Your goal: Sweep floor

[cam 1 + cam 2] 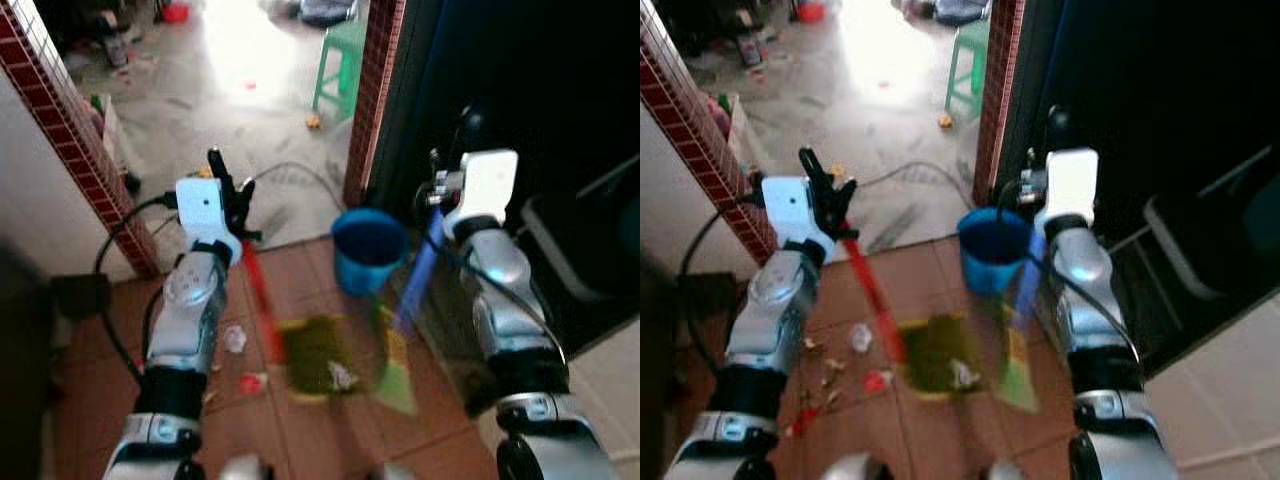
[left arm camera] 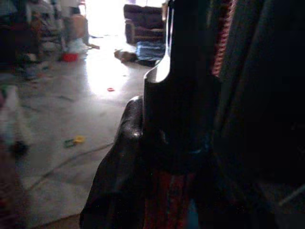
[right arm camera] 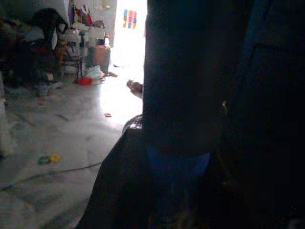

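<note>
Floor (image 1: 330, 440): terracotta tiles near the robot, meeting a pale grey concrete floor (image 1: 240, 130) past a doorway.
Litter: small scraps (image 1: 235, 340) of white and red lie on the tiles by the left arm; a few more bits sit farther out on the concrete.
Dustpan: a red handle (image 1: 262, 300) slants down from the left end effector to a blurred yellow-green pan (image 1: 325, 365) resting on the tiles.
Left end effector (image 1: 232, 195): fingers closed around the top of the red handle, held up near the doorway edge.
Broom: a blue handle (image 1: 418, 280) runs down from the right end effector to a green head (image 1: 398, 385) just beside the dustpan, both blurred.
Right end effector (image 1: 440, 180): closed on the top of the blue handle, as the right wrist view shows dark fingers (image 3: 119, 191) against the blue.
Bucket (image 1: 368, 250): blue, upright on the tiles between the two arms, just beyond the broom head.
Doorway: red brick-patterned posts (image 1: 372, 100) on either side.
Stool (image 1: 340, 60): green, standing on the concrete beyond the doorway.
Cable (image 1: 290, 170): dark, trailing across the concrete toward the left arm.
</note>
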